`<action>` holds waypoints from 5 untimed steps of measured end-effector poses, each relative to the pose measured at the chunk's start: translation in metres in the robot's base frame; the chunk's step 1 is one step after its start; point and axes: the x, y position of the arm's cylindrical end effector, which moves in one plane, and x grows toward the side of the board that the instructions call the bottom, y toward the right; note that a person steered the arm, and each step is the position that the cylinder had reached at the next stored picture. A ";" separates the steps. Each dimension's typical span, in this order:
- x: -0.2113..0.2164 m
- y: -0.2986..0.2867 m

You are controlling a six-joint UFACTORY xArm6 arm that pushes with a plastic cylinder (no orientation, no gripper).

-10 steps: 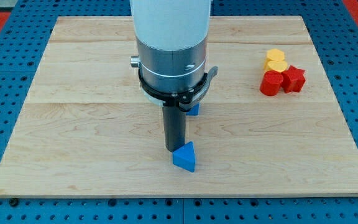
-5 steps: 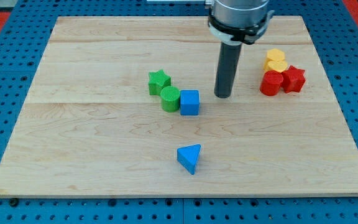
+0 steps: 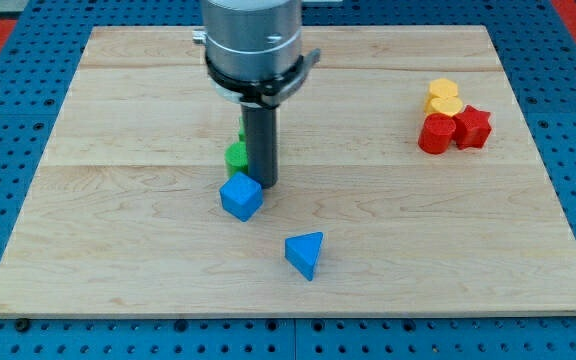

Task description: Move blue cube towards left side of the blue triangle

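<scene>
Risk of cube (image 3: 240,196), on bare board just up-left of triangle (image 3: 305,255) and touching tip (image 3: 265,184) at its upper right, spinning off that off-centre contact or dragging green block (image 3: 235,155); cube turned corner-down, no long axis; no jaws, only rod.

Grey metal collar, dark rod (image 3: 261,140)

Lab bench: wooden board (image 3: 118,200) on blue pegboard (image 3: 8,90).
</scene>
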 end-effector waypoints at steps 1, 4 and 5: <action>0.004 -0.019; 0.037 -0.038; 0.058 -0.036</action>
